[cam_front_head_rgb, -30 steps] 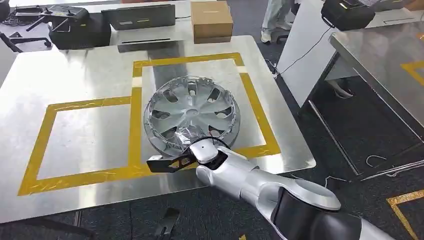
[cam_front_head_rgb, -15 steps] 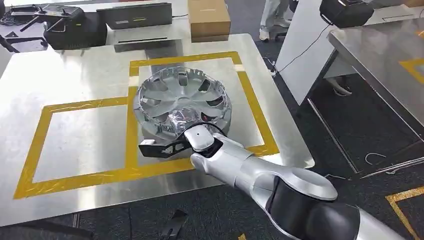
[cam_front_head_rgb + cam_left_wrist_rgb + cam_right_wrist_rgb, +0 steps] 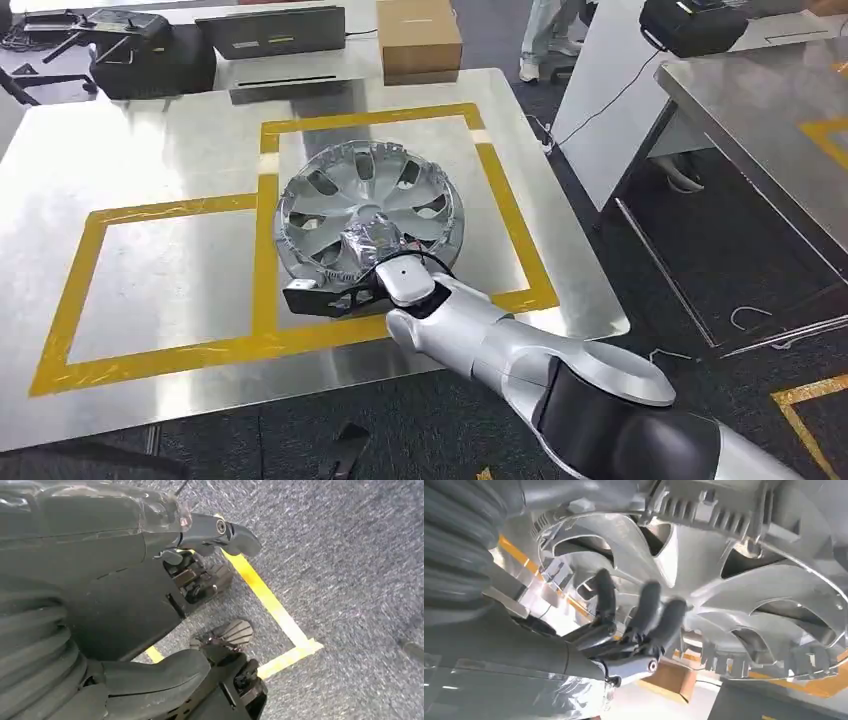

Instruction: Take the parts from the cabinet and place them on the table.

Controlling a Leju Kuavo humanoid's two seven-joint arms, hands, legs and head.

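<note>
A silver hubcap [image 3: 350,195] sits slightly tilted over the steel table [image 3: 170,150], just inside the left edge of the right yellow tape square [image 3: 500,200]. My right hand [image 3: 375,240] grips its near rim from above. In the right wrist view my right hand [image 3: 644,615] has its dark fingers moving in front of the spoked inner face of the hubcap [image 3: 734,575]. My left hand [image 3: 190,585] hangs over the grey carpet with fingers and thumb apart and nothing in it.
A cardboard box [image 3: 418,38], black cases [image 3: 150,55] and a flat grey device [image 3: 270,30] sit beyond the table's far edge. A second steel table [image 3: 760,110] stands to the right across a carpeted aisle. A person's legs [image 3: 550,35] show at the back.
My right hand has carried the hubcap a little to the left and farther over the table. In the last half second it has tipped flatter and come slightly back to the right.
</note>
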